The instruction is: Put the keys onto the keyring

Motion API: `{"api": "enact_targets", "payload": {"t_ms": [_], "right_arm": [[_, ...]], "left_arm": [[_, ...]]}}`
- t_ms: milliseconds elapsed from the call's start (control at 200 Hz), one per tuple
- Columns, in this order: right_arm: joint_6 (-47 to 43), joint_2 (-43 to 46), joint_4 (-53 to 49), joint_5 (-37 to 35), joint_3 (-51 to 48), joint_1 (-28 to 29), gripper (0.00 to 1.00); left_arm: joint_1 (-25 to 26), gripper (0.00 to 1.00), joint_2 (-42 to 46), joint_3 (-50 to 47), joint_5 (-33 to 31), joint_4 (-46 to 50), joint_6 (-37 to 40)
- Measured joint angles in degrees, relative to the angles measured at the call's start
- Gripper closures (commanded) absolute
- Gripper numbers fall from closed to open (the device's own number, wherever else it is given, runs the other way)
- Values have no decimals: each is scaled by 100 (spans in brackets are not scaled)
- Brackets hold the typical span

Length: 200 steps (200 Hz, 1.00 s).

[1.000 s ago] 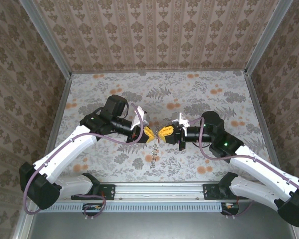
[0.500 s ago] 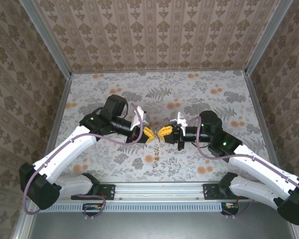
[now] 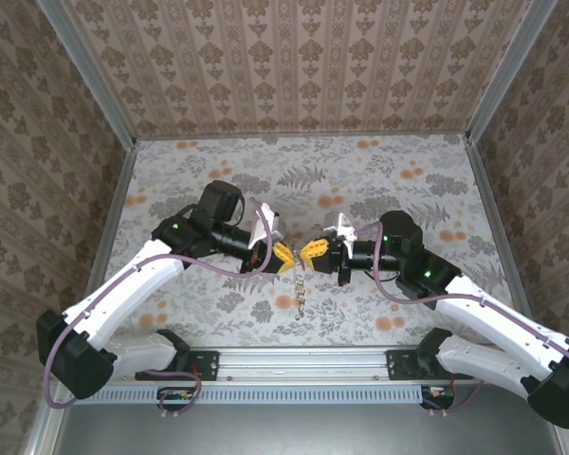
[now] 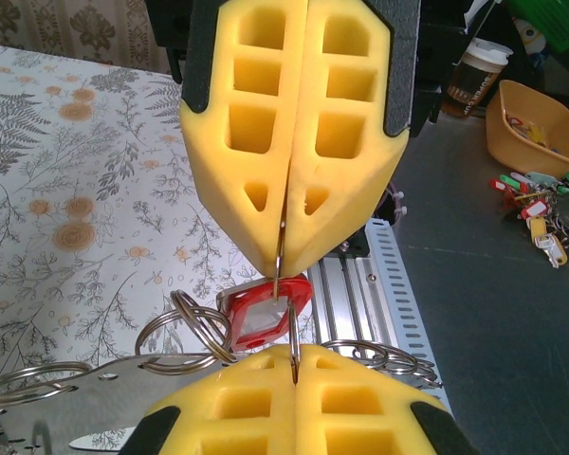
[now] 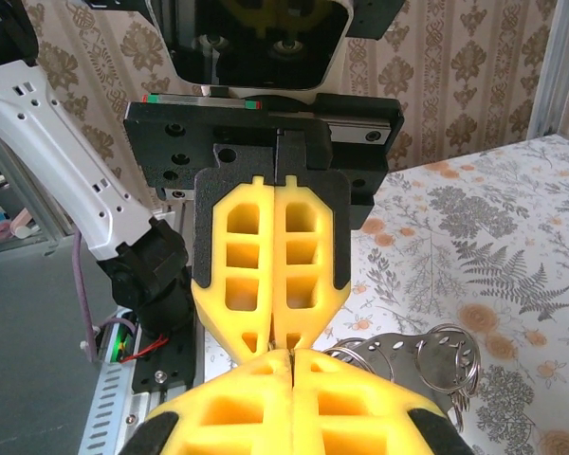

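Where the two arms meet above the floral worktop, the left gripper and the right gripper point straight at each other, tips close together. Seen from the left wrist, both pairs of yellow foam fingers are pressed together. The keyring runs edge-on as a thin wire from the seam of the right fingers down into the seam of the left fingers, so each pair is clamped on the hoop. Just behind that wire, in the gap between the two sets of fingertips, hang the keys, showing as a red plastic tag with a pale window. Whether the tag is threaded on the hoop I cannot tell. Small silvery split rings link off to one side of the tag, beside the left fingertips, with a flat metal plate under them. From the right wrist, a holed key head and more rings sit just beside the meeting fingertips. From above, a chain of rings dangles below the fingertips toward the worktop.
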<state>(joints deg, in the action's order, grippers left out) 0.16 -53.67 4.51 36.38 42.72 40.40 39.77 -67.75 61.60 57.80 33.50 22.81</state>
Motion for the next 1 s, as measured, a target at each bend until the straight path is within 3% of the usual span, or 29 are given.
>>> {"api": "enact_targets", "payload": {"t_ms": [1000], "right_arm": [[0, 72, -4, 260, 0, 0, 100]], "left_arm": [[0, 100, 63, 0, 2, 9, 0]]}}
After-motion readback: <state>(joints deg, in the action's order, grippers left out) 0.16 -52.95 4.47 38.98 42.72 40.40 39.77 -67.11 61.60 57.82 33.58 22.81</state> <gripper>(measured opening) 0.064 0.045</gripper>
